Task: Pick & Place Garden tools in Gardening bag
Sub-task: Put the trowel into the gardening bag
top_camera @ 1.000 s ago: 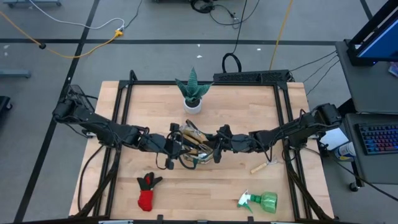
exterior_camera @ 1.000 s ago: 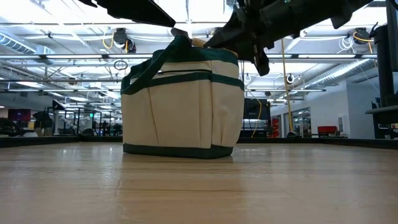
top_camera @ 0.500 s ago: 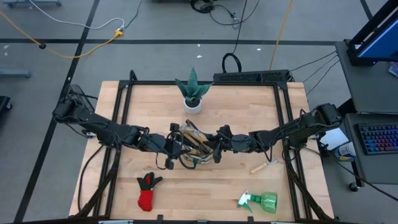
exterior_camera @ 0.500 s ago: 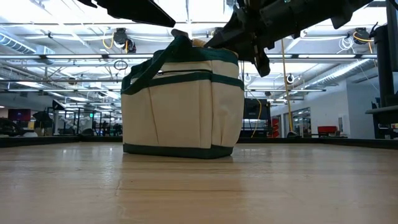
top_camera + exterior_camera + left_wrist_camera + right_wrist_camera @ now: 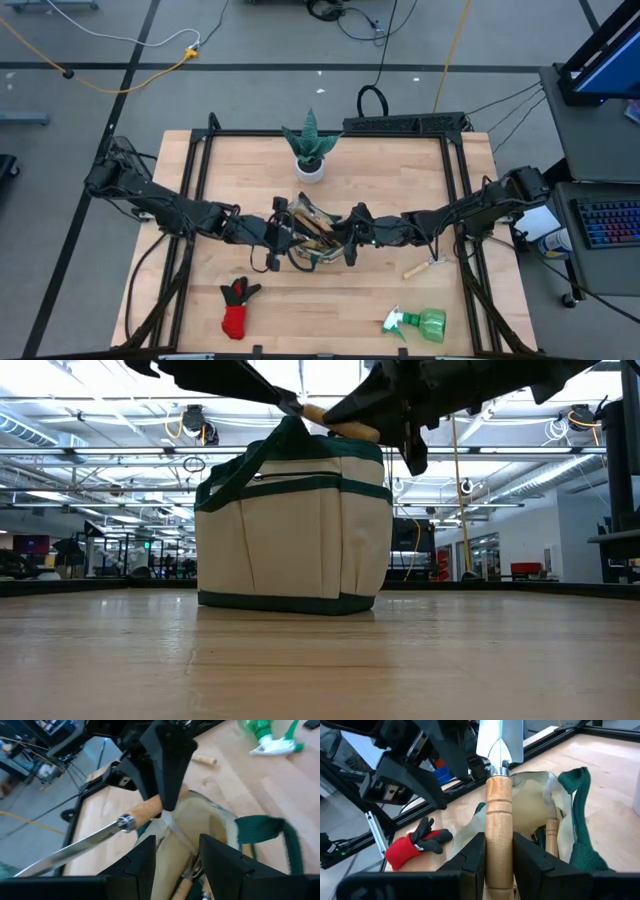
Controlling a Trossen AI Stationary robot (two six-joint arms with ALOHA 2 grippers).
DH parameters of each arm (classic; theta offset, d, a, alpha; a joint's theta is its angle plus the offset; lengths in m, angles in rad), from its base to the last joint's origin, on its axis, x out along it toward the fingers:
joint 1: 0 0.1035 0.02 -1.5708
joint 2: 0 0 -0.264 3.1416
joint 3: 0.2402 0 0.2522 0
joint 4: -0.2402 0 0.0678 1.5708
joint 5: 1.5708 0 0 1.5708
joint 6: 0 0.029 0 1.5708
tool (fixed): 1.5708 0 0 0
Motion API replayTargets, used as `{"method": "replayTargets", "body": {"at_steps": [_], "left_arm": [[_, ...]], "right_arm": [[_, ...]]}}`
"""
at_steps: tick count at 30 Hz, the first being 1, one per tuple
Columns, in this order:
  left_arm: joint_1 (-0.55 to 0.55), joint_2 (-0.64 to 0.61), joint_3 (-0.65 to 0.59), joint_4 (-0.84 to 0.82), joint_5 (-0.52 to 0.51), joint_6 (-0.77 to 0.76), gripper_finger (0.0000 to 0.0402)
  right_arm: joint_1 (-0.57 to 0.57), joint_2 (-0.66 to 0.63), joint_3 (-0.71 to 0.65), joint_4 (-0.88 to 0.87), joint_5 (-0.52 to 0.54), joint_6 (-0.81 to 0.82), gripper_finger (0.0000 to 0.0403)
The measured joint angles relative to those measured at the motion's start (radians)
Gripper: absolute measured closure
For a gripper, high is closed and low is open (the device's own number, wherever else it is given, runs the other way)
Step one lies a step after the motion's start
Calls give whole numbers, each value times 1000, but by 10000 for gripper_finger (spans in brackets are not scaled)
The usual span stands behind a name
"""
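Observation:
The beige gardening bag (image 5: 312, 240) with green trim stands mid-table on its base (image 5: 290, 602); several wooden-handled tools stick up inside it (image 5: 551, 837). My right gripper (image 5: 347, 237) is shut on a wooden-handled trowel (image 5: 499, 815) over the bag's mouth. The trowel's metal blade (image 5: 75, 847) points toward my left arm. My left gripper (image 5: 177, 862) is open at the bag's left rim (image 5: 285, 235), its fingers over the opening. The red-black glove (image 5: 236, 308), the green spray bottle (image 5: 420, 323) and one wooden-handled tool (image 5: 420, 267) lie on the table. My right gripper pinches the trowel's wooden handle (image 5: 499, 855) between its two fingers, near the handle's free end. The fingers lie along the handle and come from the table's right side. The trowel is lifted clear just above the bag's rim (image 5: 340, 422), slanting. Whether my left gripper touches the bag, I cannot tell.
A spiky green plant in a white pot (image 5: 310, 150) stands beyond the bag toward the far edge. The bag's green loop handle (image 5: 245, 460) stands up beside the opening. A black frame (image 5: 200, 160) runs along the table's sides.
My right gripper has risen slightly with the trowel. More of the wooden handle now shows above the bag's rim in the low view.

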Motion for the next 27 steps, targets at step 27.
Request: {"method": "replayTargets", "body": {"at_steps": [27], "left_arm": [[-84, -72, 0, -47, -188, 71, 245]], "right_arm": [[-31, 116, 9, 89, -33, 32, 338]]}}
